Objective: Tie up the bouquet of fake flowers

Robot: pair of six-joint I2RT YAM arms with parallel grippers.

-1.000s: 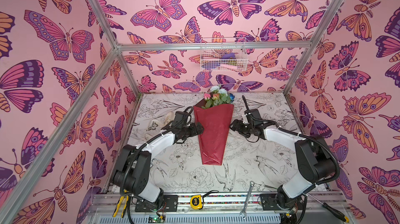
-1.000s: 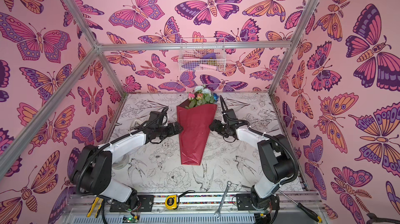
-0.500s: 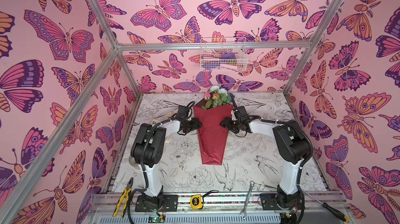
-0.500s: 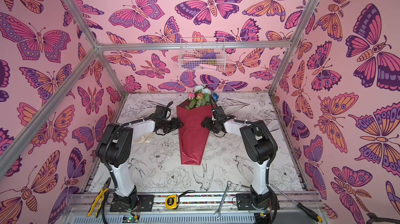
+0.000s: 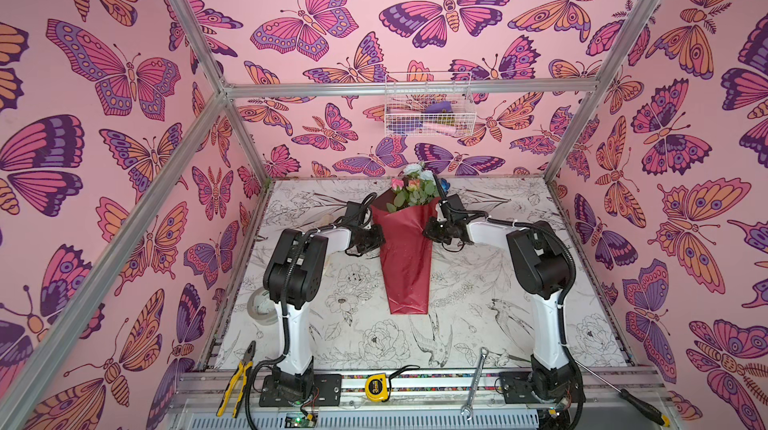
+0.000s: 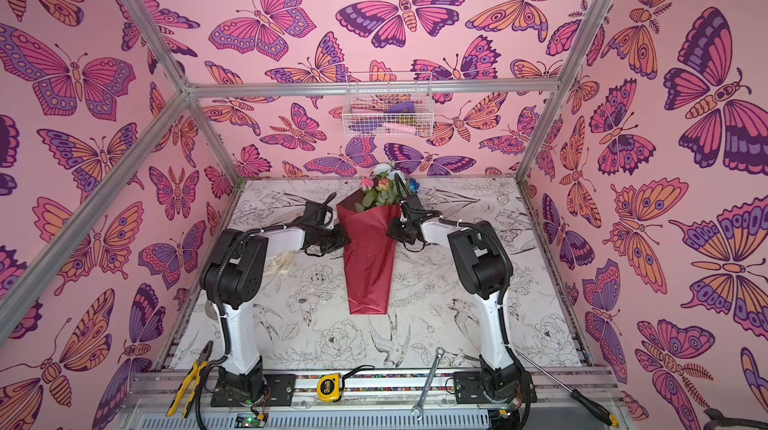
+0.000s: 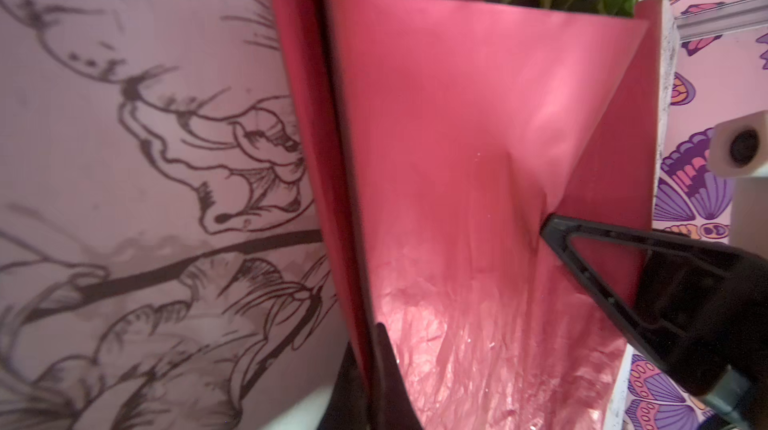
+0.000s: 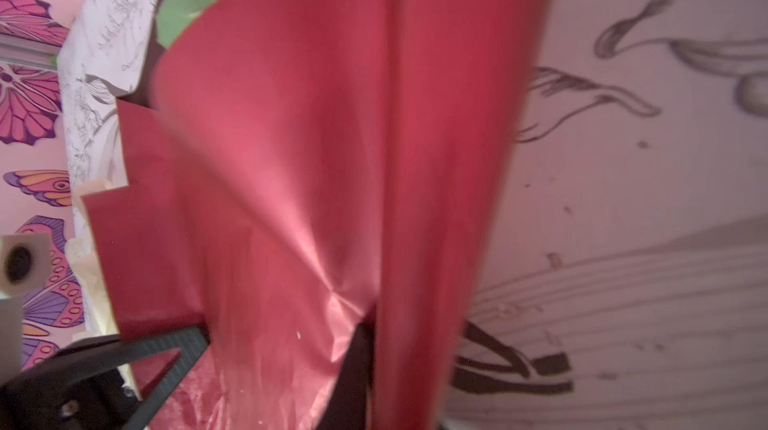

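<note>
From my seat the two arms look like twins. In both top views the left arm (image 5: pixel 297 336) is mounted at seven o'clock and the right arm (image 5: pixel 548 336) at five, each on a black base plate (image 5: pixel 328 391) dotted with screws. The links are glossy white shells. The joint housings (image 5: pixel 296 272) are chunky black blocks, one face peppered with small holes. A black corrugated cable sleeve (image 5: pixel 570 270) runs along each arm, cinched with white ties. In the wrist views I see matte black fingers (image 7: pixel 685 307), triangular with an open cut-out, and one ribbed pad (image 8: pixel 183 338).

The flower-printed table (image 5: pixel 478 291) carries the red-wrapped bouquet (image 5: pixel 407 257) at its middle.
</note>
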